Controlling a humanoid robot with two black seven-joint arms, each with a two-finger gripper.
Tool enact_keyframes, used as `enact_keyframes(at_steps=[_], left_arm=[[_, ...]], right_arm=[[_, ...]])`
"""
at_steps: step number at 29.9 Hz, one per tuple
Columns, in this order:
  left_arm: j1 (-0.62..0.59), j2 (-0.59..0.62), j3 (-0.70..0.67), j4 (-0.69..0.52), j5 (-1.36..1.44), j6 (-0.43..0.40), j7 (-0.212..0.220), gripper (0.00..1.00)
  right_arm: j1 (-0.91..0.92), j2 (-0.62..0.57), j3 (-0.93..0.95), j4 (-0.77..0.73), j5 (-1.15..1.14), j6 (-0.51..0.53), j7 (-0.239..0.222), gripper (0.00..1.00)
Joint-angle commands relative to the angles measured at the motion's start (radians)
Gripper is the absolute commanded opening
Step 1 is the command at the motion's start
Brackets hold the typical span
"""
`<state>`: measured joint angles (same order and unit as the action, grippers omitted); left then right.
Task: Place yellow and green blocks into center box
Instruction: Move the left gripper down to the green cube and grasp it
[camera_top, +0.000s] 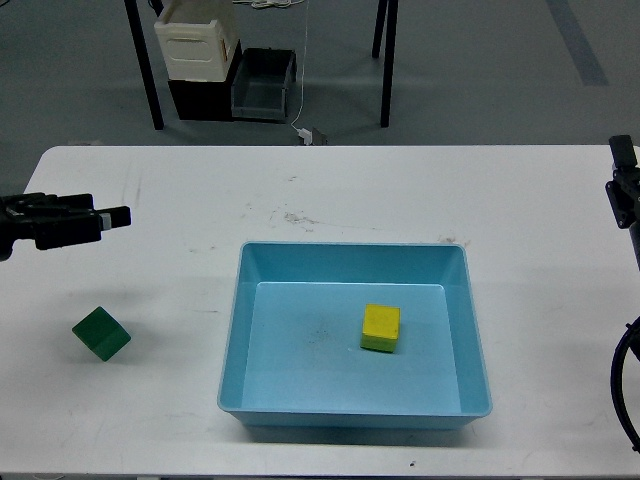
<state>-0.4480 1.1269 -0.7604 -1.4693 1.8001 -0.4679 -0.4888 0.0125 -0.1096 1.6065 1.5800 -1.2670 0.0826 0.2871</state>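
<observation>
On the white table (330, 190) sits the blue tray (355, 412), with the yellow block (381, 327) resting on its floor right of center. Left of the tray, apart from it, lies the green block (101, 333), tilted. Above it hovers the left gripper (118, 217); the right gripper (622, 175) shows at the edge. I cannot tell how either's jaws stand.

white table (150, 200), cream crate (196, 42), grey bin (263, 85)
</observation>
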Motion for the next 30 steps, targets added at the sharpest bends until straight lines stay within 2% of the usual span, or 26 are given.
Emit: enact_keyframes(at_steps=[1,5,14,30], left_arm=[[-0.049,-0.001,0.105,0.010,0.158,0.002,0.000,0.99],[-0.090,-0.013,0.177,0.027,0.277,0.005,0.000,0.99],[-0.132,-0.016,0.315,0.127,0.283,0.005,0.000,0.99],[-0.132,-0.073,0.360,0.142,0.277,0.005,0.000,0.99]], right_arm=[[-0.017,-0.001,0.015,0.000,0.000,-0.001,0.003,1.00],[-0.025,-0.001,0.021,-0.003,0.000,-0.001,0.004,1.00],[-0.032,-0.001,0.021,-0.006,0.000,-0.001,0.004,1.00],[-0.037,-0.001,0.021,-0.011,0.000,-0.001,0.003,1.00]])
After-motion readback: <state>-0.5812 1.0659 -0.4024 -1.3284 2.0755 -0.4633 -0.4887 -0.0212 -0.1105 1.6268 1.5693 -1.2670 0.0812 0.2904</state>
